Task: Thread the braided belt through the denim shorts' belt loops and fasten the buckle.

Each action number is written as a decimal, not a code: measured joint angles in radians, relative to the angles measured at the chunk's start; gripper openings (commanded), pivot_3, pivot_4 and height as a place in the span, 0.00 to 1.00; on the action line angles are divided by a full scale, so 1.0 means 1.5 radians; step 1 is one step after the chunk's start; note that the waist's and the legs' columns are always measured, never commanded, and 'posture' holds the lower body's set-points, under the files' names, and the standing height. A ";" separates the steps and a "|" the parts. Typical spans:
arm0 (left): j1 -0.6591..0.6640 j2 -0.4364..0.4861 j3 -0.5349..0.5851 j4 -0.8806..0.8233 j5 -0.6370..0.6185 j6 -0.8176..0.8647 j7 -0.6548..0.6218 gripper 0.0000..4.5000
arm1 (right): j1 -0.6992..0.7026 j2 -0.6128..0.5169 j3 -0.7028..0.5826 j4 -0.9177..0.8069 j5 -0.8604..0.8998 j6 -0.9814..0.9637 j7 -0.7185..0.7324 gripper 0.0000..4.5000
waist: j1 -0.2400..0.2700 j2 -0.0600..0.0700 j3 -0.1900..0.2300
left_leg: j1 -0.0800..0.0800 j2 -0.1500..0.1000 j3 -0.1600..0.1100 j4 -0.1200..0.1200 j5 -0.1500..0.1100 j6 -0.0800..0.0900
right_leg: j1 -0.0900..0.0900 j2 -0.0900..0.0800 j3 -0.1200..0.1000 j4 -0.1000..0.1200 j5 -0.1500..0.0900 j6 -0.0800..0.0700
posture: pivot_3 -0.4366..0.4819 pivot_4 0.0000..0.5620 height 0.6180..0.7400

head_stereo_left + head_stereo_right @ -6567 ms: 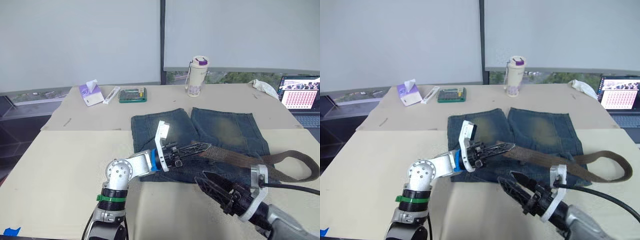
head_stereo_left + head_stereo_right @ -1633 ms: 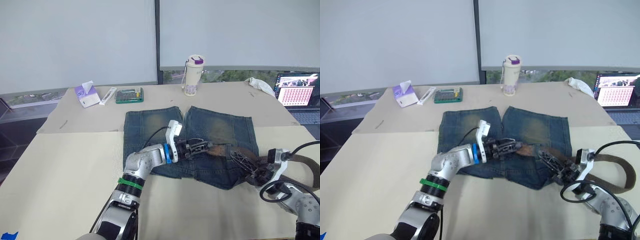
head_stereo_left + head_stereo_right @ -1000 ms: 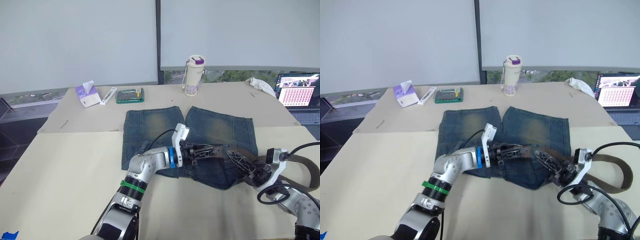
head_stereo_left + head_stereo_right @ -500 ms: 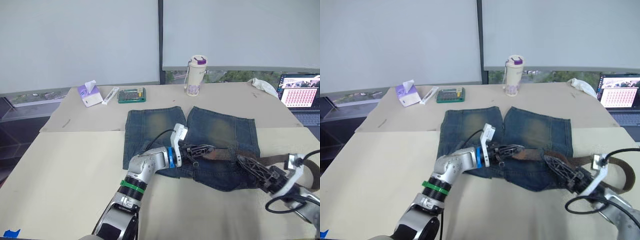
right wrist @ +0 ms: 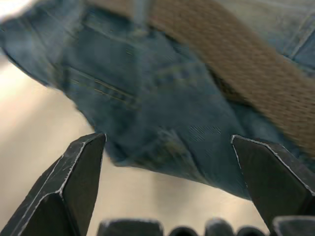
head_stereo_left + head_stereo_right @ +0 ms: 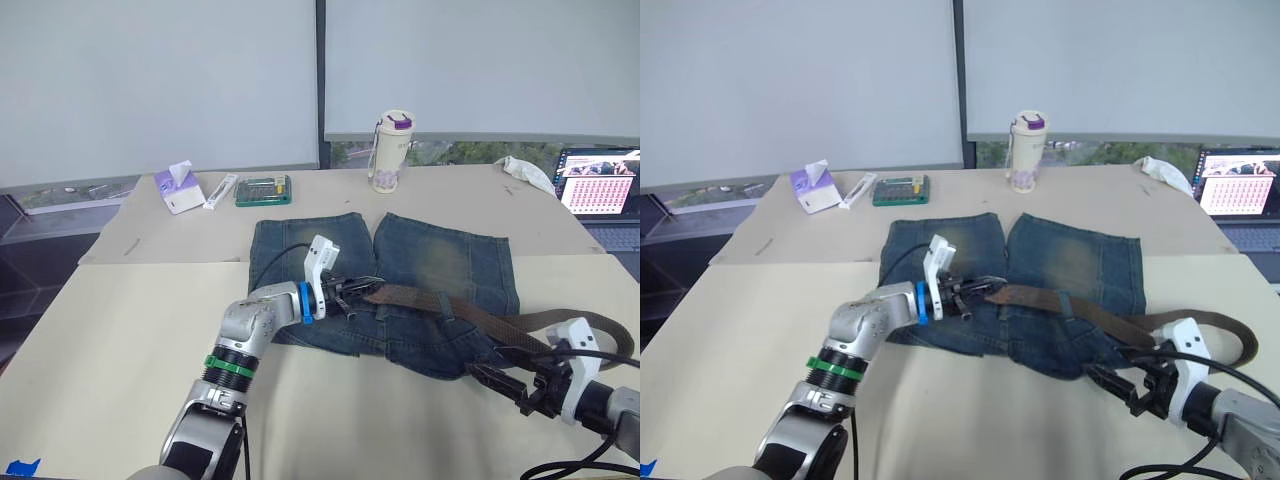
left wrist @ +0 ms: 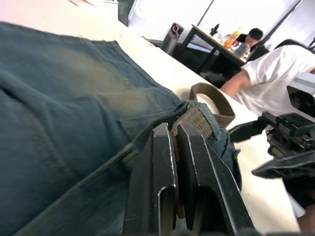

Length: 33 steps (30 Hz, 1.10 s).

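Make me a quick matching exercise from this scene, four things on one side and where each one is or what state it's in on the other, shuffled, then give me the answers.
Things:
1. left gripper
2. right gripper
3. tissue box
4. laptop

States or places:
A. screen lit, at the table's far right edge
B. open, holding nothing, near the front edge of the denim shorts
C. shut on the braided belt
D. far left of the table, beside a green case

Pairs: 1-C, 2-B, 3-D, 4-A
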 measured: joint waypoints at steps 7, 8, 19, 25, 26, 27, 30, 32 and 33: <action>0.000 -0.019 -0.025 -0.007 0.010 -0.015 -0.007 0.00 | -0.046 -0.017 0.075 0.084 -0.110 -0.056 -0.022 0.36 | 0.003 0.000 0.000 | 0.000 0.000 0.000 0.000 0.000 0.000 | 0.000 0.000 0.000 0.000 0.001 -0.002 | 0.48 0.27 1.00; 0.000 -0.026 -0.031 -0.005 0.017 -0.022 -0.007 0.00 | -0.052 -0.021 0.076 0.095 -0.120 -0.059 -0.022 0.29 | 0.004 0.000 0.000 | 0.000 -0.001 0.000 0.000 0.000 0.000 | 0.000 0.000 0.000 0.000 0.002 -0.004 | 0.48 0.27 1.00; -0.003 -0.051 -0.048 0.018 0.038 -0.059 -0.009 0.00 | -0.037 -0.042 -0.007 0.154 -0.119 0.009 -0.044 0.00 | 0.020 0.000 0.000 | 0.000 -0.005 -0.002 0.001 0.000 0.000 | 0.001 -0.001 0.000 0.000 0.002 -0.004 | 0.48 0.27 1.00; 0.022 -0.034 -0.047 0.012 0.043 -0.057 -0.010 0.00 | -0.002 0.011 -0.119 0.146 -0.067 0.074 -0.063 0.00 | 0.026 -0.001 0.000 | 0.000 -0.005 -0.003 0.001 0.000 0.000 | 0.001 -0.001 0.000 -0.001 0.002 -0.004 | 0.48 0.27 1.00; 0.022 -0.035 -0.046 0.012 0.043 -0.056 -0.009 0.00 | -0.008 0.024 -0.127 0.145 -0.057 0.079 -0.071 0.00 | 0.025 -0.001 0.000 | -0.001 -0.005 -0.003 0.001 0.000 0.000 | 0.001 -0.001 0.001 -0.001 0.002 -0.004 | 0.48 0.27 1.00; 0.022 -0.038 -0.045 0.012 0.042 -0.055 -0.008 0.00 | -0.014 0.036 -0.135 0.144 -0.050 0.076 -0.073 0.00 | 0.024 -0.001 0.000 | -0.001 -0.006 -0.003 0.001 0.000 0.000 | 0.001 -0.001 0.001 0.000 0.002 -0.003 | 0.48 0.27 1.00; 0.022 -0.051 -0.042 0.012 0.041 -0.044 -0.003 0.00 | -0.034 0.074 -0.165 0.133 -0.015 0.062 -0.083 0.20 | 0.016 -0.001 0.000 | -0.001 -0.005 -0.003 0.000 0.000 0.000 | 0.001 -0.001 0.001 0.000 -0.001 0.002 | 0.48 0.27 1.00; 0.021 -0.058 -0.042 0.013 0.041 -0.041 -0.003 0.00 | -0.037 0.075 -0.198 0.113 0.037 0.077 -0.071 0.34 | 0.010 0.000 0.000 | -0.001 -0.005 -0.003 0.000 0.000 0.000 | 0.001 -0.001 0.001 0.000 -0.001 0.002 | 0.48 0.27 1.00; 0.019 -0.063 -0.042 0.013 0.040 -0.040 -0.003 0.00 | -0.031 0.071 -0.218 0.095 0.064 0.086 -0.057 0.42 | 0.010 0.000 0.000 | -0.001 -0.005 -0.003 0.000 0.000 0.000 | 0.001 -0.001 0.001 0.000 -0.001 0.001 | 0.48 0.27 1.00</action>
